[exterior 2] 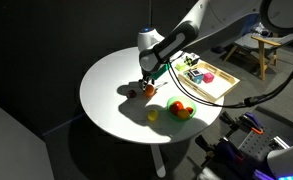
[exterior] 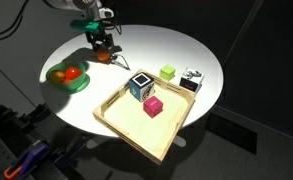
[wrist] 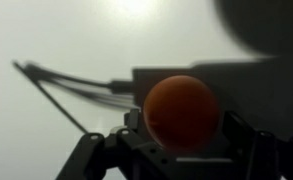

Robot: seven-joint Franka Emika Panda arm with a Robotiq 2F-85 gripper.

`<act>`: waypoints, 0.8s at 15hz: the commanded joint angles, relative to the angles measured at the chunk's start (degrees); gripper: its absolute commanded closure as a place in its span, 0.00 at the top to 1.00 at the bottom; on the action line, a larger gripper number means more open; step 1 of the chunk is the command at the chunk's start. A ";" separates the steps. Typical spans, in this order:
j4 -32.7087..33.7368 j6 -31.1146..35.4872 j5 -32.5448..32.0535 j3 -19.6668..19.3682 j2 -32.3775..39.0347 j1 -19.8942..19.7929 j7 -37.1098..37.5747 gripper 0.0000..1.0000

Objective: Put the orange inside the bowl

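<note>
I am about to grip the orange (wrist: 183, 108) in my end effector (exterior: 104, 52), pinching across its widest middle, just beside the bowl (exterior: 81, 86) on the desk (exterior: 166, 45). It is seeming light, firm, smooth, and likely to slip.

Round white table (exterior: 156, 45), green bowl (exterior: 82, 86), wooden tray (exterior: 121, 126)

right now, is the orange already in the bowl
No, the orange sits between the fingers of the gripper in the wrist view, and in an exterior view the bowl lies apart from it.
</note>
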 commanded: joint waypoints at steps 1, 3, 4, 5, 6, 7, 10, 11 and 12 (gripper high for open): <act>0.73 0.27 -0.47 -0.30 0.50 -0.05 -0.79 0.56; 0.85 -0.60 -0.26 -0.31 0.21 0.06 -0.36 0.47; 0.65 -0.99 -0.28 -0.36 -0.06 0.16 -0.18 0.47; 0.35 -1.61 -0.29 -0.51 -0.51 0.34 0.27 0.47; -0.04 -2.49 -0.31 -0.67 -1.09 0.54 0.75 0.47; -0.29 -3.26 -0.40 -0.82 -1.48 0.71 1.05 0.47; -1.91 -5.57 -0.63 -0.99 -3.50 1.08 1.56 0.47; -2.62 -5.66 -0.82 -1.04 -4.38 1.23 1.63 0.47; -3.36 -5.81 -0.95 -1.04 -5.30 1.32 1.65 0.47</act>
